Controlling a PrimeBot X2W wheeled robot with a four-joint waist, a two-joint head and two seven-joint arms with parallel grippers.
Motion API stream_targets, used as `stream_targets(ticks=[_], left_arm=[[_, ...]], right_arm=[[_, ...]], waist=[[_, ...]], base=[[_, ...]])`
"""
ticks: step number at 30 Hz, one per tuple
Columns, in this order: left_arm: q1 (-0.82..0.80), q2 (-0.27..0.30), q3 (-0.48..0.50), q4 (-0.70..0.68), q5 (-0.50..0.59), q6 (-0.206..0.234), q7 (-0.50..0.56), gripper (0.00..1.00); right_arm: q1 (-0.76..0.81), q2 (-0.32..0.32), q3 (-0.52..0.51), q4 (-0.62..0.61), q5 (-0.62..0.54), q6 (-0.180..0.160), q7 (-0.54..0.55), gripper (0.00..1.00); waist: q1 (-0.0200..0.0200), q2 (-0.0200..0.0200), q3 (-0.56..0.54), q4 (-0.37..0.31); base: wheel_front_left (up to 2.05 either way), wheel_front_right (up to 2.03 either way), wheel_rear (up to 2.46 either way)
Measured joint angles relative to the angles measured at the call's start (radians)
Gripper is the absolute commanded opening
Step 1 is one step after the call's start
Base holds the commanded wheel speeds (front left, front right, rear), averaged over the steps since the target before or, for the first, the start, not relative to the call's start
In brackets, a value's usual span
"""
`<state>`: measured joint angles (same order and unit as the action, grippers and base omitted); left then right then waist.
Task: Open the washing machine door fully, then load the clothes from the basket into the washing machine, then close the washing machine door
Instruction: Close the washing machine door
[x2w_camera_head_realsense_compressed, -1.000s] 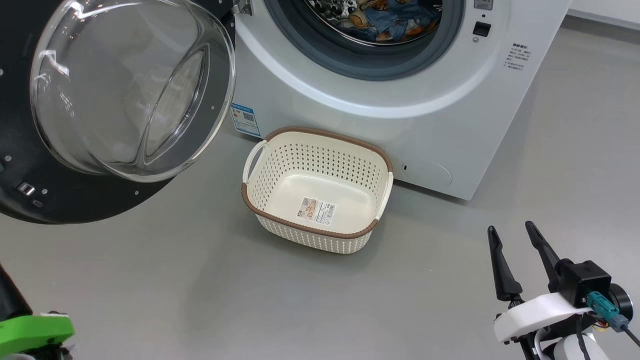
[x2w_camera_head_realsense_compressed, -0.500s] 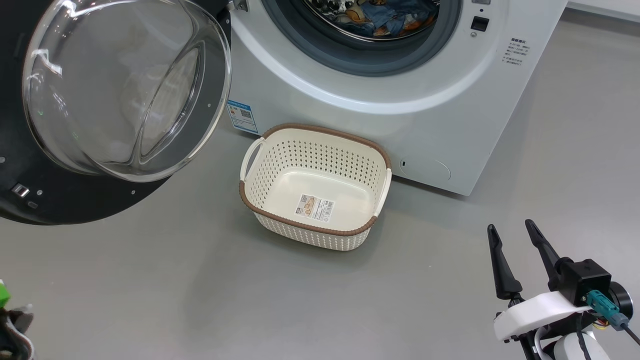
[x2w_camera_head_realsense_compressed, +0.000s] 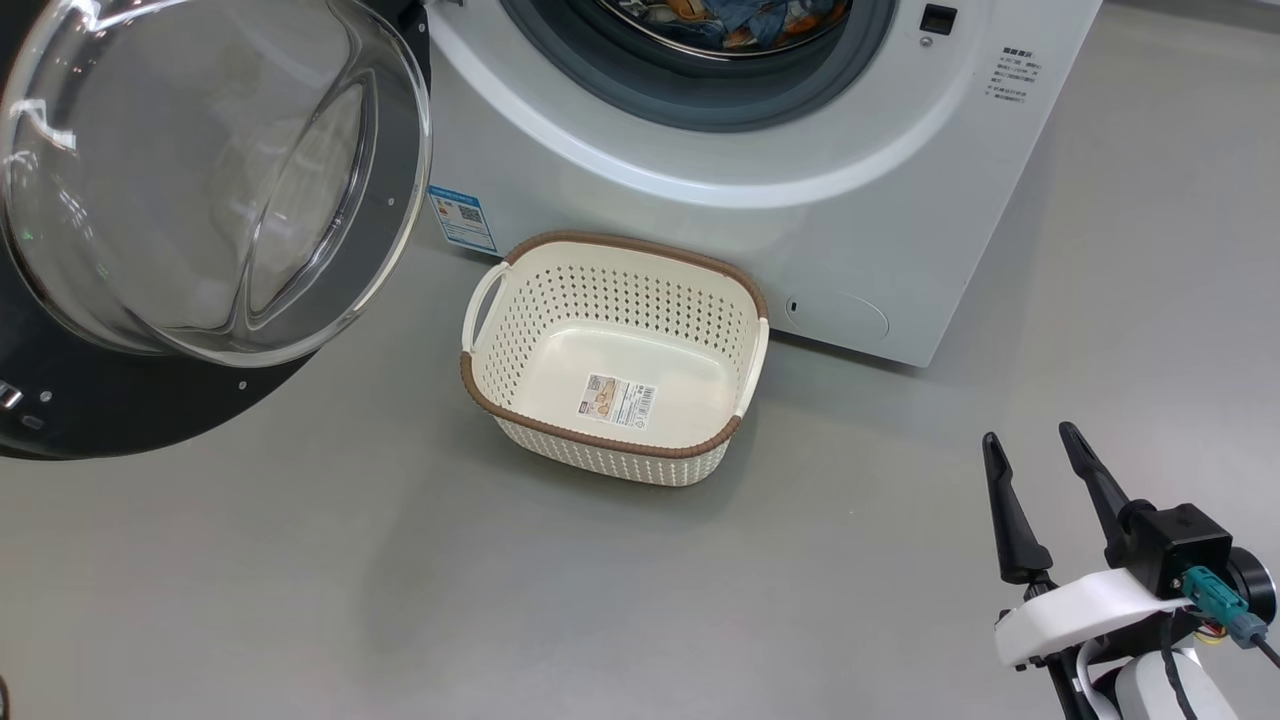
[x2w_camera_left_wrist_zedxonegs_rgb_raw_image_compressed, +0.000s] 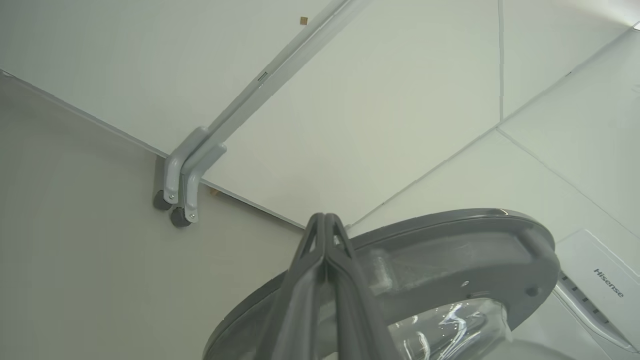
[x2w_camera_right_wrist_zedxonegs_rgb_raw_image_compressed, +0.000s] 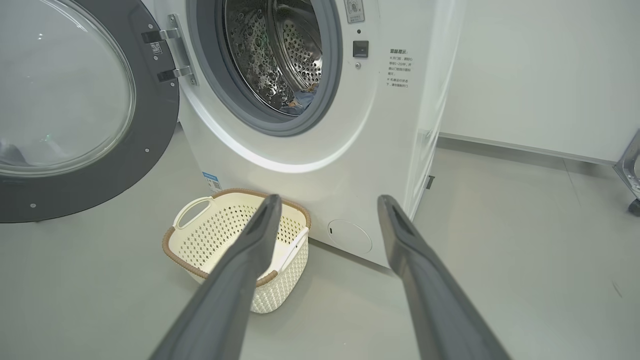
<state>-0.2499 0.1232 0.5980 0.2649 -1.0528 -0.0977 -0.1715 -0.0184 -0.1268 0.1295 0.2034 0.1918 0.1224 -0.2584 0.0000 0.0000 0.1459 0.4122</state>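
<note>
Hanging wide open at the left, the door (x2w_camera_head_realsense_compressed: 200, 190) showed its glass bowl. The left gripper (x2w_camera_left_wrist_zedxonegs_rgb_raw_image_compressed: 325, 217), fingers pressed together on nothing, pointed past the door's rim. The empty basket (x2w_camera_head_realsense_compressed: 466, 372) sat on the floor just before the washing machine (x2w_camera_head_realsense_compressed: 760, 230), whose drum held the clothes (x2w_camera_head_realsense_compressed: 740, 14). The right gripper (x2w_camera_head_realsense_compressed: 1029, 432) hovered at lower right, fingers spread, empty.

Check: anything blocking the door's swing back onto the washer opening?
Nothing visible hangs over the grey gasket: the blue printed clothes lie inside the steel drum. The empty cream perforated basket sits on the floor before the white washing machine, below the gasket; whether the black-rimmed glass door clears it, I cannot tell.
</note>
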Motion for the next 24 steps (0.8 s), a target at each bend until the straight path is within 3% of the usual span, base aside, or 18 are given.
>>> stream_targets(ticks=[12, 17, 24], left_arm=[[-0.106, 0.106, 0.104, 0.116, -0.183, -0.008, 0.116, 0.00], [-0.145, 0.125, 0.139, 0.165, -0.256, -0.006, 0.168, 0.00], [-0.176, 0.151, 0.177, 0.241, -0.321, 0.030, 0.225, 0.00]], right_arm=[[0.000, -0.008, 0.004, 0.001, 0.000, 0.000, 0.000, 1.00], [-0.002, -0.024, 0.008, 0.000, 0.000, 0.000, 0.002, 1.00], [-0.016, -0.042, 0.007, -0.004, 0.000, 0.000, 0.009, 1.00]], waist=[[0.0000, 0.0000, 0.004, -0.017], [0.0000, 0.0000, 0.016, -0.029], [0.0000, 0.0000, 0.038, -0.047]], base=[[0.00, 0.00, 0.00], [0.00, 0.00, 0.00], [0.00, 0.00, 0.00]])
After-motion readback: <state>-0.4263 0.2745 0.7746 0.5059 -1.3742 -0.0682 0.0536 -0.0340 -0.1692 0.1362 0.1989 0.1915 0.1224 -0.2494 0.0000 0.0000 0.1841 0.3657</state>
